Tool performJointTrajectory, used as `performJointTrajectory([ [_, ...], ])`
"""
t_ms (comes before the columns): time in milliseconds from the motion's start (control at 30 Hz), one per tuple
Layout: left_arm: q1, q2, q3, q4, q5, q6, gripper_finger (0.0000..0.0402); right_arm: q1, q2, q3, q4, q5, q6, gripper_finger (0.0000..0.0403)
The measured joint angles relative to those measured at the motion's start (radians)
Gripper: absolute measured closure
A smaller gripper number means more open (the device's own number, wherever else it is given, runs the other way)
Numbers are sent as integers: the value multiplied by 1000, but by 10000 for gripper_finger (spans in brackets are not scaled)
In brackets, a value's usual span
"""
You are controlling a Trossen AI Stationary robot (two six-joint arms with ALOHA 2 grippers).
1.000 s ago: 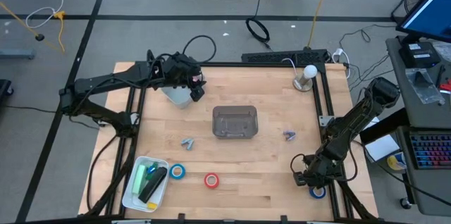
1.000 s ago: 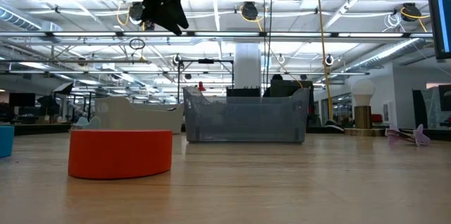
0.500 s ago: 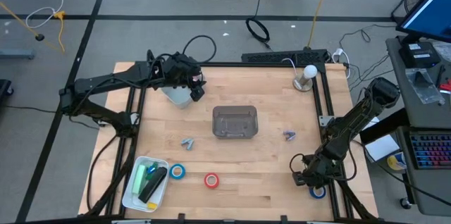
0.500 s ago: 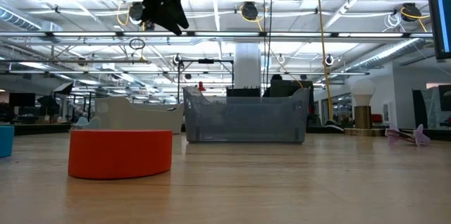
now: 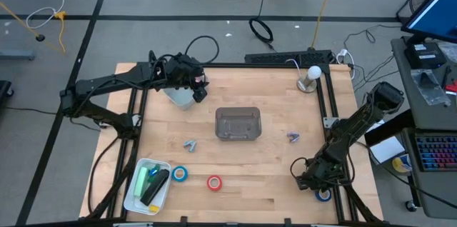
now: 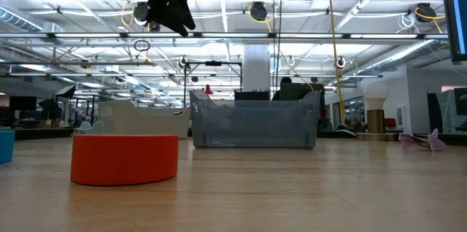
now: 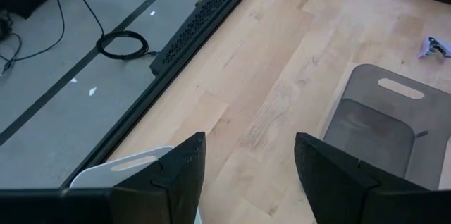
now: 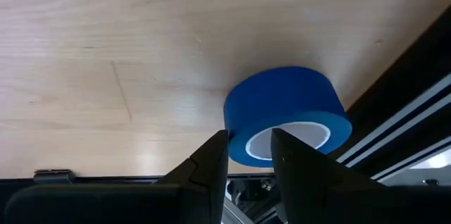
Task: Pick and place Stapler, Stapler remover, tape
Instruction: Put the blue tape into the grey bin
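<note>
- The right gripper (image 8: 248,155) is lowered at the front right corner of the table (image 5: 271,195); its fingers (image 8: 211,168) are narrowly parted, with a blue tape roll (image 8: 287,115) just ahead of the tips, and whether they touch it cannot be told.
- That blue tape roll (image 5: 323,194) is seen lying on the table's front right corner, beside the black frame rail, partly hidden under the right arm.
- The left gripper (image 7: 248,160) is held above the back left part of the table, over a white bin (image 5: 178,96), with its fingers (image 7: 180,175) about half open and nothing between them.
- A clear grey bin (image 5: 238,124) is placed near the middle of the table.
- A second blue tape roll (image 5: 179,174) and a red tape roll (image 5: 214,182) are found side by side near the front edge, left of centre.
- A white tray (image 5: 134,193) is set at the front left corner, holding a green item and a black item.
- A grey staple remover (image 5: 189,144) is laid left of the clear bin, and a purple staple remover (image 5: 293,138) right of it.
- A lamp with a round white bulb (image 5: 312,75) is stood at the back right corner.
</note>
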Motion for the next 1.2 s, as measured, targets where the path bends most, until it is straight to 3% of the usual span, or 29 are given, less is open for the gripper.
performJointTrajectory([
  [300, 0, 0, 0, 0, -2, 1, 183, -52, 2, 0, -21, 36, -80, 331],
  [467, 0, 0, 0, 0, -3, 1, 183, -51, 8, -19, 82, 241, -72, 376],
  [633, 0, 0, 0, 0, -4, 4, 183, -23, 7, -57, 156, 302, -43, 401],
  [1200, -2, 0, 0, 4, 7, 6, 183, -22, -70, -60, 180, 455, -158, 401],
])
